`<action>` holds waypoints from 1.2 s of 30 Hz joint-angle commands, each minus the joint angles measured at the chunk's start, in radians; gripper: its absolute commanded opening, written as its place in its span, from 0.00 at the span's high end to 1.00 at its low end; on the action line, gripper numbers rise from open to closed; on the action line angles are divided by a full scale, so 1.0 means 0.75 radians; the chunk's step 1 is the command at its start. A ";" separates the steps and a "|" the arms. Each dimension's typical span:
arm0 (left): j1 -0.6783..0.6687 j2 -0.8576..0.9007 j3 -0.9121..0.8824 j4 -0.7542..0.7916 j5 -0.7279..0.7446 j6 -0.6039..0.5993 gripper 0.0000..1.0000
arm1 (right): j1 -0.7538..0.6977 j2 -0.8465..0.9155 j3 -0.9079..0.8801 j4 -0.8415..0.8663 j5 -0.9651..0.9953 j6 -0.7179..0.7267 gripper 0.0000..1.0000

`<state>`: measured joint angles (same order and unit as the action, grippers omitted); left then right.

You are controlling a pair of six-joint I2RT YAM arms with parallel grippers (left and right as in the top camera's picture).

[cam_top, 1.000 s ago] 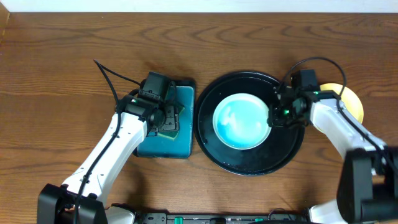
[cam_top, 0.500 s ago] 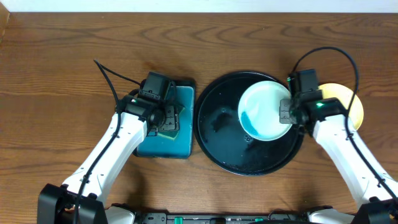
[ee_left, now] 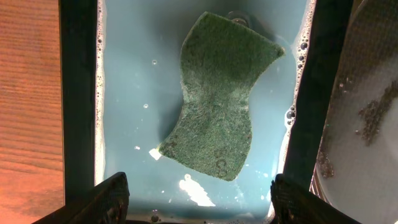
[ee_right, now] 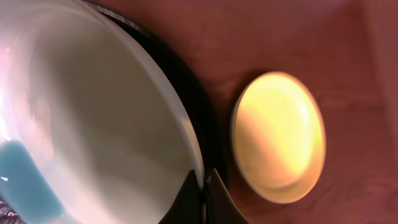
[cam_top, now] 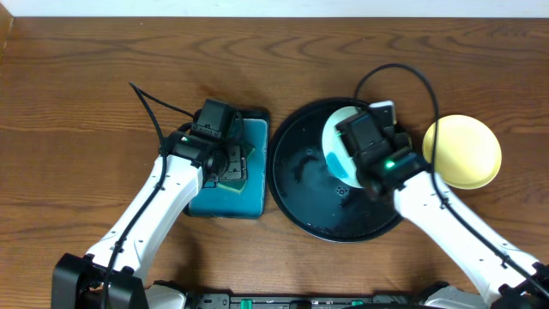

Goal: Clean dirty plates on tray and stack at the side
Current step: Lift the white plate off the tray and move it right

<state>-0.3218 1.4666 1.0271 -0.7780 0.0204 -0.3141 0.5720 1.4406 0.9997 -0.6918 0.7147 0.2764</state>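
The right claw (ee_right: 202,186) pinches the rim of the pale mint-white round plate (ee_right: 93,124), which tilts over the big round black tray (cam_top: 300,193). The pale yellow round plate (cam_top: 461,151) lies on the wooden bench (cam_top: 77,60) just to the claw's right, so stacking looks like a rightward carry. The left claw (ee_left: 199,193) gapes empty above the green sponge (ee_left: 217,106).

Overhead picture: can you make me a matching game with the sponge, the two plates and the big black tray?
1 sponge
2 yellow plate
3 mint plate
4 black tray

a pinched at its rim by the right claw
b on bare wood beside the tray
c wet with droplets
d in the soapy teal tub

Pairs: 1-d, 2-b, 3-a, 4-c
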 commanded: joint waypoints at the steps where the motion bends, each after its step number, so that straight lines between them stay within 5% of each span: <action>1: 0.003 0.015 -0.014 -0.002 -0.007 -0.007 0.26 | 0.107 -0.012 0.024 0.015 0.287 -0.033 0.99; 20: 0.003 0.015 -0.013 -0.003 -0.007 -0.007 0.26 | 0.444 -0.012 0.024 0.239 0.793 -0.451 0.99; 29: 0.003 0.015 -0.013 -0.004 -0.007 -0.007 0.26 | 0.432 -0.012 0.023 0.248 0.753 -0.395 0.99; 36: 0.003 0.015 -0.014 -0.004 -0.007 -0.006 0.26 | 0.235 -0.010 0.023 0.218 0.228 -0.057 0.99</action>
<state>-0.3218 1.4666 1.0267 -0.7784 0.0204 -0.3141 0.8345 1.4406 0.9997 -0.5198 1.0996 0.0513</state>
